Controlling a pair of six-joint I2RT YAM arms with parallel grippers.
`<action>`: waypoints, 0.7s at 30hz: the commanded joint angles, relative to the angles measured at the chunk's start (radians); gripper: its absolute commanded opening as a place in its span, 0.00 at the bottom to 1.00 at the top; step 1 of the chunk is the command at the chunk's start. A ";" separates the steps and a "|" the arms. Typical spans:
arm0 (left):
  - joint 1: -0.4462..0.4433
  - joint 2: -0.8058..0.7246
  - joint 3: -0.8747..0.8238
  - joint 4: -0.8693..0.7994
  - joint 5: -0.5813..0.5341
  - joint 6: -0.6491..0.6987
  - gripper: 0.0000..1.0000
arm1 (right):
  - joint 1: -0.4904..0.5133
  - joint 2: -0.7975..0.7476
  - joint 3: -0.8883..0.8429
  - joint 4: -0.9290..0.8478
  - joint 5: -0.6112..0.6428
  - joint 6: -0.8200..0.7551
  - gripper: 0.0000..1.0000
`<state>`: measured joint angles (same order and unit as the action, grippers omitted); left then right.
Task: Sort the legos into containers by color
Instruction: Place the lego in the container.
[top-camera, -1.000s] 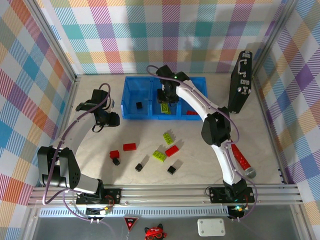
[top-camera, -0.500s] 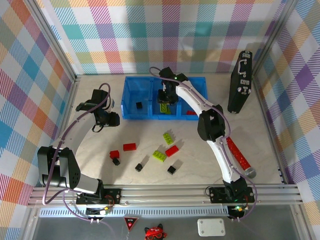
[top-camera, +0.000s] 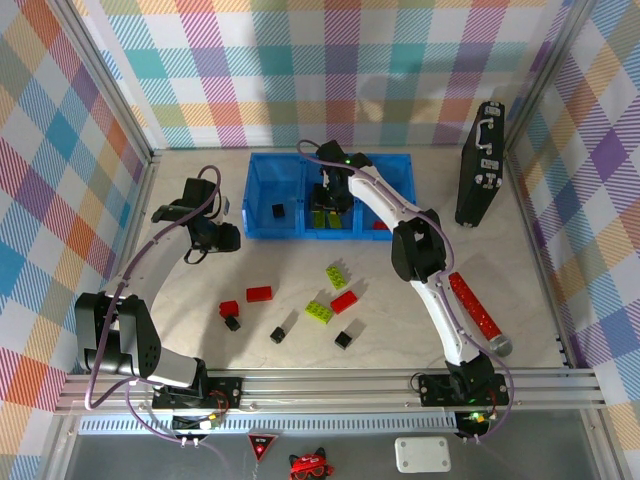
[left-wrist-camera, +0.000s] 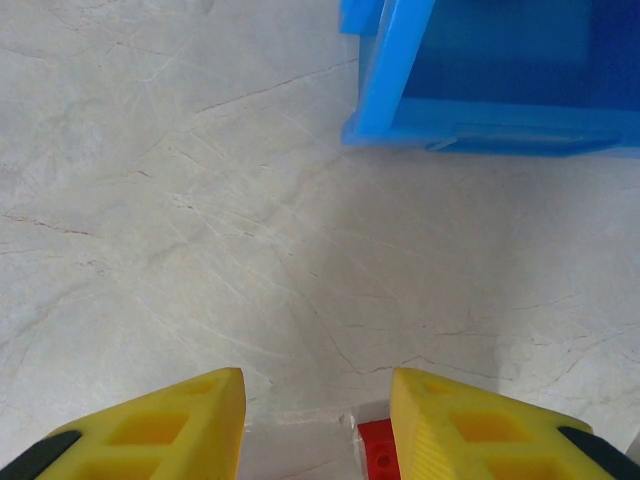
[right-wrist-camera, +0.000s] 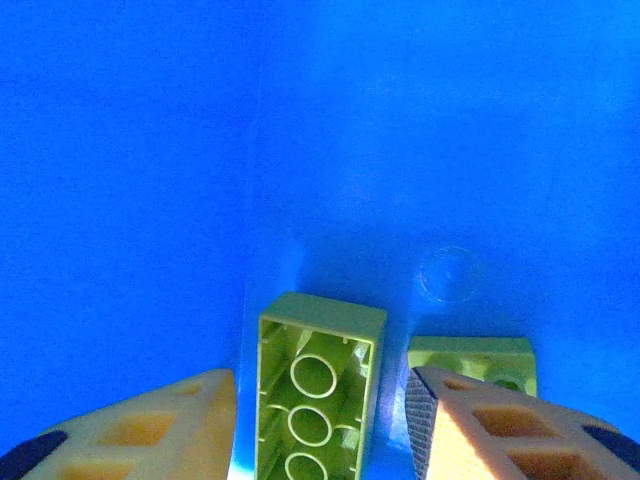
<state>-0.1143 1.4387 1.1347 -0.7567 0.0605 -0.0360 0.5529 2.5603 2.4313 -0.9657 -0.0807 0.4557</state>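
step, judged: lime drop-off. right gripper (right-wrist-camera: 320, 388) low in bin (top-camera: 252, 200), middle compartment (right-wrist-camera: 450, 150); jaws wider than lime lego (right-wrist-camera: 318, 395) lying underside up between them. left gripper (left-wrist-camera: 315, 390) wide, empty, over table (left-wrist-camera: 200, 200). next: lift clear, fetch loose legos (top-camera: 337, 276), top view lower centre.

Bright, even overhead light fills the top view: the desk (top-camera: 300, 265) is sharp, shadows short and soft, the walls (top-camera: 60, 120) lean outward at the edges. In the left wrist view the desk is crisp, the left claw (left-wrist-camera: 315, 445) at 6 o'clock blurred. In the right wrist view the bin (right-wrist-camera: 480, 120) glows saturated blue, pale sheen at 12 o'clock; the right claw (right-wrist-camera: 320, 445) is soft.
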 joint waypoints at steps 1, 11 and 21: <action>0.013 -0.009 -0.010 -0.004 0.016 0.003 0.43 | 0.010 -0.028 0.031 -0.017 -0.003 -0.007 0.50; 0.013 -0.015 -0.012 -0.004 0.031 0.002 0.43 | 0.027 -0.140 -0.004 -0.064 0.005 -0.038 0.50; 0.013 -0.015 -0.018 -0.005 0.056 -0.006 0.43 | 0.048 -0.312 -0.182 -0.075 0.032 -0.068 0.51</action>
<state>-0.1143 1.4387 1.1328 -0.7567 0.0898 -0.0364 0.5900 2.3127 2.3043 -1.0138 -0.0631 0.4160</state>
